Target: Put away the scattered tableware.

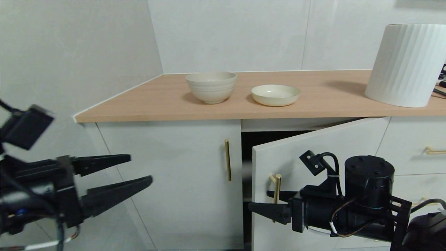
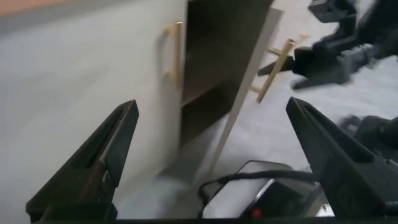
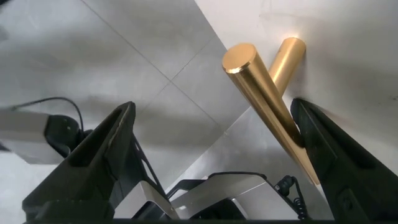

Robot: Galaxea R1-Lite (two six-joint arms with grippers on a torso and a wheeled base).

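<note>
A cream bowl (image 1: pixel 211 87) and a shallow cream dish (image 1: pixel 275 94) stand side by side on the wooden countertop (image 1: pixel 146 104). Below them the right cabinet door (image 1: pixel 313 146) is ajar. Its gold handle (image 1: pixel 277 188) (image 3: pixel 267 93) sits between the fingers of my open right gripper (image 1: pixel 259 199) (image 3: pixel 212 109), resting against one finger (image 3: pixel 329 155). My left gripper (image 1: pixel 141 168) (image 2: pixel 211 112) hangs open and holds nothing, low at the left, in front of the shut left door (image 1: pixel 167 174).
A tall white ribbed container (image 1: pixel 406 64) stands at the counter's right end. The left door carries a gold handle (image 1: pixel 227 159) (image 2: pixel 173 55). A dark shelf (image 2: pixel 205 93) shows inside the cabinet. Drawers with gold pulls (image 1: pixel 435 151) lie to the right. A wall closes the left side.
</note>
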